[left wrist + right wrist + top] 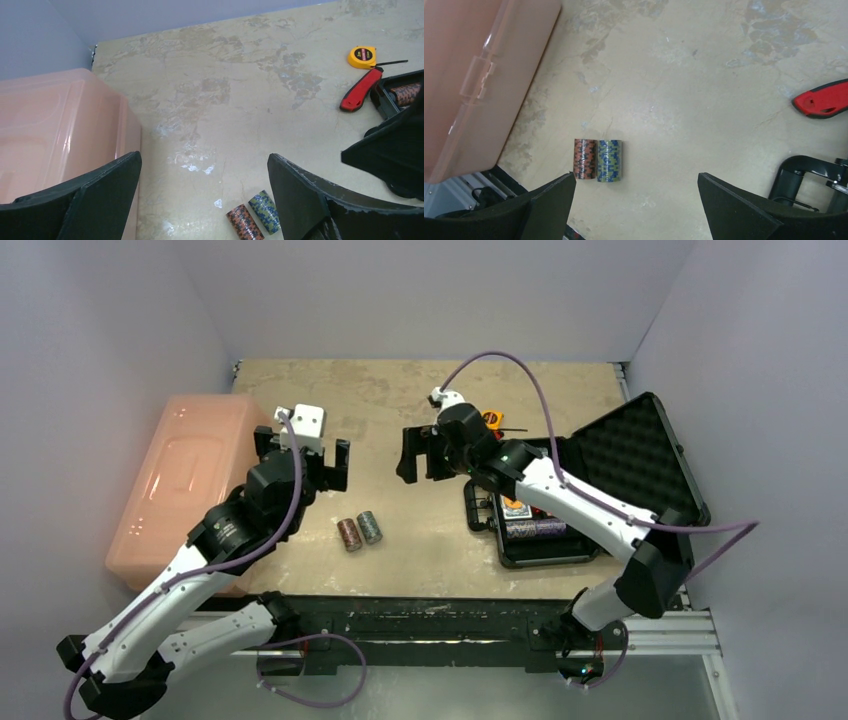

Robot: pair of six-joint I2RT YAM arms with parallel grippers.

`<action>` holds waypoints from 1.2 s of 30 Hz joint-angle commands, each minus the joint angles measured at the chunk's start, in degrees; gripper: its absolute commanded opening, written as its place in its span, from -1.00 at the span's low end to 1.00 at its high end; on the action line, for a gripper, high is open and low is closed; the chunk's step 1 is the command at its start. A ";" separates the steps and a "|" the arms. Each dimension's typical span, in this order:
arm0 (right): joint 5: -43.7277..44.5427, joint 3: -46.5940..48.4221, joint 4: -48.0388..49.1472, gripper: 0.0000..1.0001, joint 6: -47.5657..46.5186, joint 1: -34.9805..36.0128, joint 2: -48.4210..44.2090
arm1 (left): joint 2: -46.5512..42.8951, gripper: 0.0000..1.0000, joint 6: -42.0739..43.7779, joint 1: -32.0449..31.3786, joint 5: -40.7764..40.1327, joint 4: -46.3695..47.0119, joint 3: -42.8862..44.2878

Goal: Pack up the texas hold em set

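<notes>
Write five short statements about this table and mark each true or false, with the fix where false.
1. The orange chip roll and the blue chip roll lie side by side on the table, outside the black case. True.
2. The black case is shut. False: its foam lid stands open.
3. The left pincer grips a chip roll. False: it is open and empty.
4. The right pincer is open. True.
5. The pink bin sits at the table's right side. False: it is on the left.
</notes>
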 commanded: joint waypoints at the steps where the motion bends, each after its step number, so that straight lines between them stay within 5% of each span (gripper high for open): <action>1: 0.87 5.50 -1.55 0.87 -0.44 2.85 4.41 | -0.41 0.93 1.04 0.35 -1.18 2.05 0.50; 15: -2.22 12.10 -2.05 0.84 -1.01 7.70 17.72 | 0.88 0.87 2.27 0.35 0.79 0.04 1.39; 36: -3.29 16.72 -3.87 0.76 -1.97 11.01 25.82 | 0.31 0.85 3.08 0.30 0.79 -0.42 1.26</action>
